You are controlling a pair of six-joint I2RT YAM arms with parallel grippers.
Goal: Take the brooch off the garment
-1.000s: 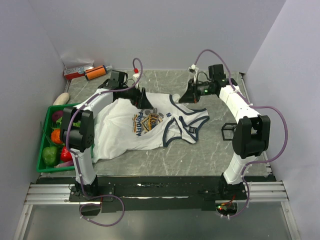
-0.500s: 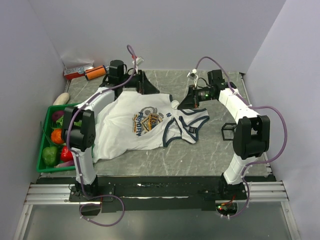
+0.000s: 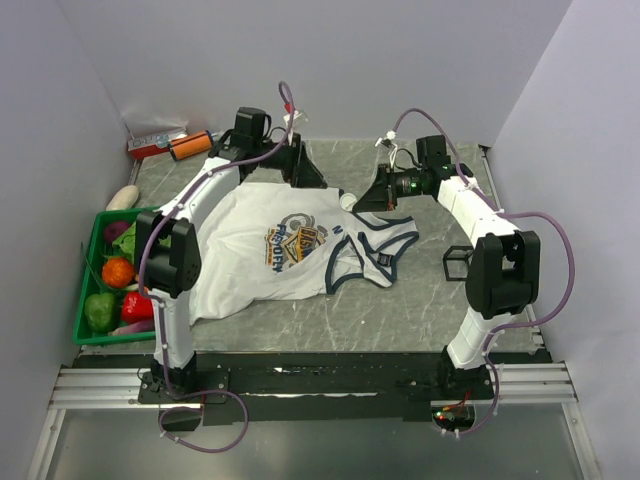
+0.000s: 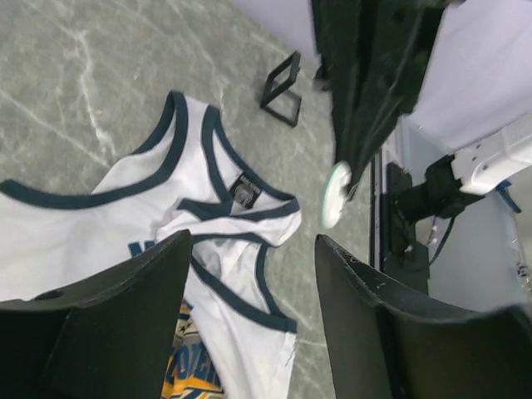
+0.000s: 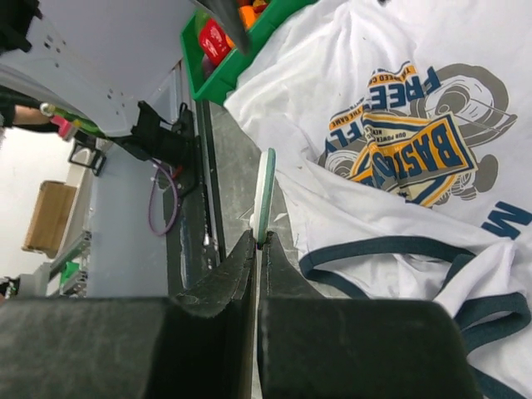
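Note:
The white jersey (image 3: 260, 255) with navy trim and a blue-and-gold graphic lies flat on the table; it also shows in the left wrist view (image 4: 208, 208) and the right wrist view (image 5: 399, 150). The brooch (image 3: 348, 201), a round white disc with a green edge, is off the cloth, pinched edge-on in my shut right gripper (image 3: 362, 200), just beyond the jersey's neck. It shows between the jaws in the right wrist view (image 5: 265, 195) and beyond the open jaws in the left wrist view (image 4: 336, 194). My left gripper (image 3: 305, 175) is open and empty above the jersey's far edge.
A green crate (image 3: 95, 290) of toy vegetables stands at the left edge. An orange tube (image 3: 188, 145) and a red-and-silver object lie at the back left. A white oval object (image 3: 125, 197) lies behind the crate. A small black square frame (image 3: 455, 263) sits right of the jersey.
My left gripper has come off the jersey's shoulder and moved toward the back and right. The jersey lies as it did before. The right gripper holds the brooch almost where it was.

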